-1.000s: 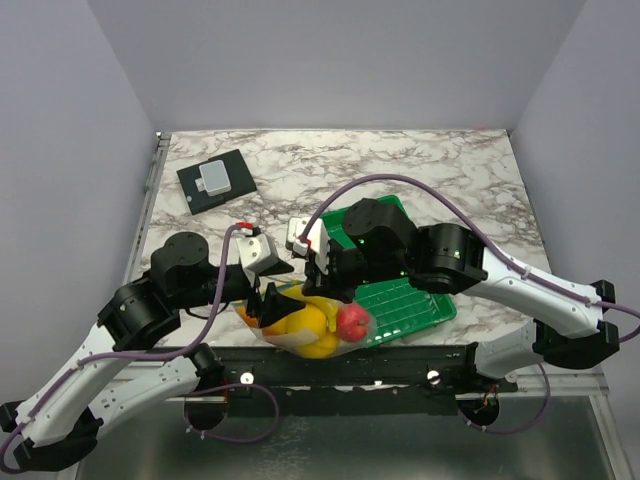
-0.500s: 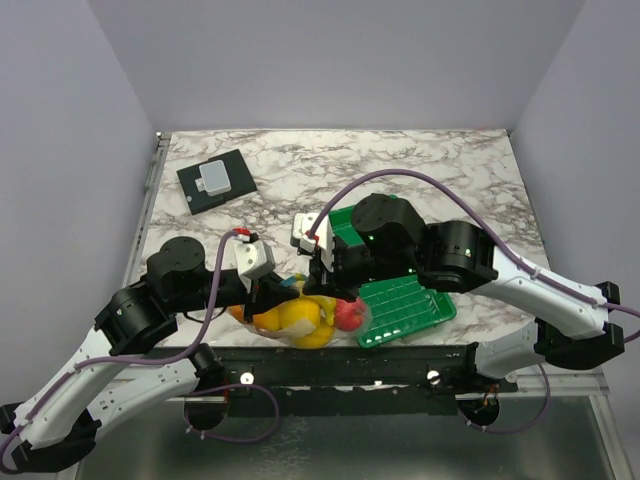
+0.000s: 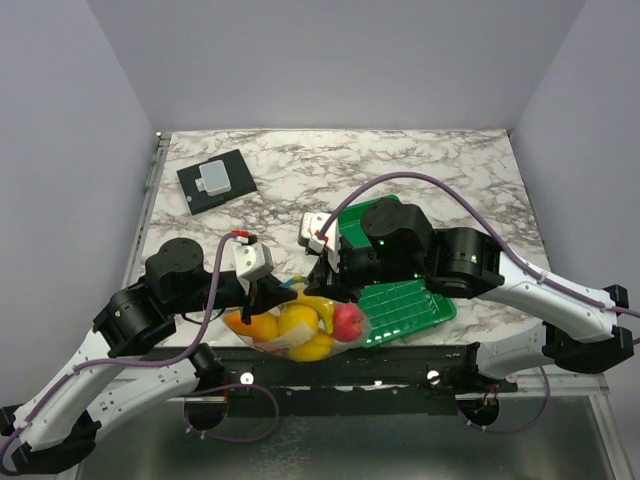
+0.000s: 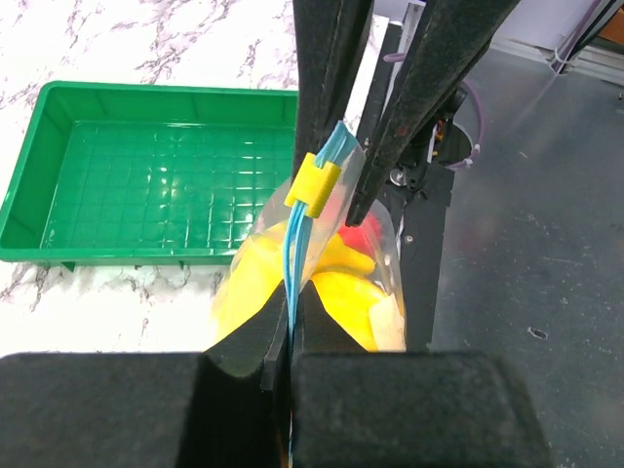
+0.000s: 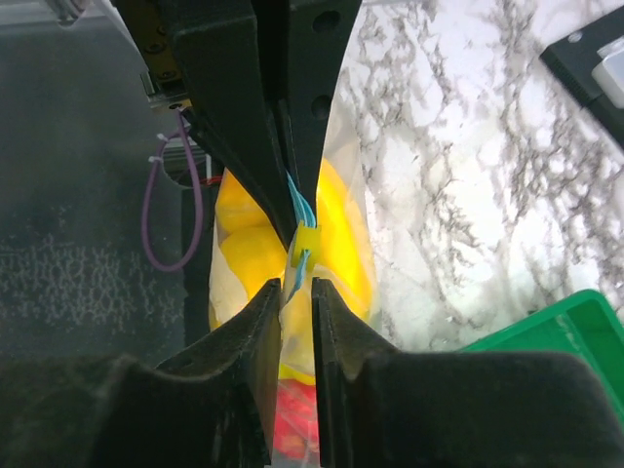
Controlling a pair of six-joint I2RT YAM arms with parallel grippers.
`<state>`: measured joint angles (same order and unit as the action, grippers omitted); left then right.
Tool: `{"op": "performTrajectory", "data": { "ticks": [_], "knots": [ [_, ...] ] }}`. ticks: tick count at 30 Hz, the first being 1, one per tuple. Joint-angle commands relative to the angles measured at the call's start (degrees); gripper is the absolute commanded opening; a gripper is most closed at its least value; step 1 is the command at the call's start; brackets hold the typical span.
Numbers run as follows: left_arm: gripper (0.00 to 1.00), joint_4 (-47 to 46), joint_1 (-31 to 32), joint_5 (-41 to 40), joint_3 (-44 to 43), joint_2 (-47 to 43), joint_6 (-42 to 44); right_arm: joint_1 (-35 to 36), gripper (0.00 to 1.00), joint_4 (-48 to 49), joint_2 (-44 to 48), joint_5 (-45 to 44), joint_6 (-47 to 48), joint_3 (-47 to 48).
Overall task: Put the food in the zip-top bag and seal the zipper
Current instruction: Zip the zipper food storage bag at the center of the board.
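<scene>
The zip-top bag (image 3: 296, 342) hangs at the table's near edge, between my two grippers. Inside it sits the food: a yellow banana, round yellow fruits, a red apple (image 3: 349, 321) and an orange (image 3: 261, 328). My left gripper (image 4: 291, 327) is shut on the zipper (image 4: 292, 261), its light blue strip running up between the pads. A yellow slider (image 4: 313, 185) sits on the strip further along. My right gripper (image 5: 296, 290) stands slightly open just behind that slider (image 5: 305, 241), one finger on each side of the bag's mouth edge. In the top view the left gripper (image 3: 280, 297) and the right gripper (image 3: 322, 283) face each other.
A green slatted tray (image 3: 412, 305) with nothing in it lies just right of the bag, under my right arm. A black pad with a grey block on it (image 3: 216, 181) lies at the far left. The table's near edge and black frame (image 3: 400, 360) run below the bag.
My left gripper has shut on the zipper strip. My right gripper's fingers have parted a little. The bag has shifted slightly left, and its fruit has spread out.
</scene>
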<state>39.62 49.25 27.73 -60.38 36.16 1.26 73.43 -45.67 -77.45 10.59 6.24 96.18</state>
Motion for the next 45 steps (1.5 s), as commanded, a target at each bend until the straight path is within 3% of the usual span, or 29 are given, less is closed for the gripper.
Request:
{"op": "performTrajectory", "data": {
  "ticks": [1, 6, 14, 16, 20, 25, 28, 34, 36, 40, 45],
  "knots": [
    [0.0, -0.92, 0.12, 1.18, 0.07, -0.31, -0.88, 0.36, 0.31, 6.61, 2.96, -0.55, -0.61, -3.91],
    [0.0, -1.11, 0.05, 1.63, -0.04, 0.14, -1.06, 0.32, 0.4, 10.67, 3.7, 2.13, -1.22, -6.5],
    [0.0, -1.19, 0.06, 2.4, -0.79, 0.7, -1.07, 0.33, 0.44, 14.17, 3.45, 1.24, -1.8, -8.84],
    [0.0, -1.18, 0.05, 2.71, -0.88, 0.66, -1.08, 0.35, 0.39, 14.91, 3.59, 0.84, -1.93, -9.5],
    [0.0, -1.36, 0.05, 2.94, -0.95, 0.19, -2.31, 0.32, 0.14, 14.93, 3.62, 1.82, -2.02, -10.07],
    [0.0, -1.67, 0.08, 2.86, -1.31, -0.4, -2.87, 0.32, 0.11, 15.01, 3.89, 3.13, -2.33, -11.04],
    [0.0, -1.8, 0.05, 2.73, -1.57, -0.49, -3.01, 0.38, 0.31, 15.4, 4.01, 2.82, -2.75, -11.53],
    [0.0, -2.0, 0.13, 2.66, -1.67, -0.85, -3.43, 0.34, 0.36, 16.48, 5.03, 2.71, -3.11, -12.71],
    [0.0, -2.08, 0.05, 3.13, -1.67, -0.97, -3.52, 0.32, 0.32, 17.1, 5.4, 2.62, -3.37, -13.13],
    [0.0, -2.17, 0.1, 3.48, -1.37, -1.15, -3.63, 0.34, 0.1, 17.91, 5.6, 3.4, -3.78, -13.35],
    [0.0, -2.17, 0.06, 3.61, -0.95, -1.31, -3.63, 0.39, 0.01, 18.85, 6.43, 4.19, -3.65, -13.73]
  ]
}}
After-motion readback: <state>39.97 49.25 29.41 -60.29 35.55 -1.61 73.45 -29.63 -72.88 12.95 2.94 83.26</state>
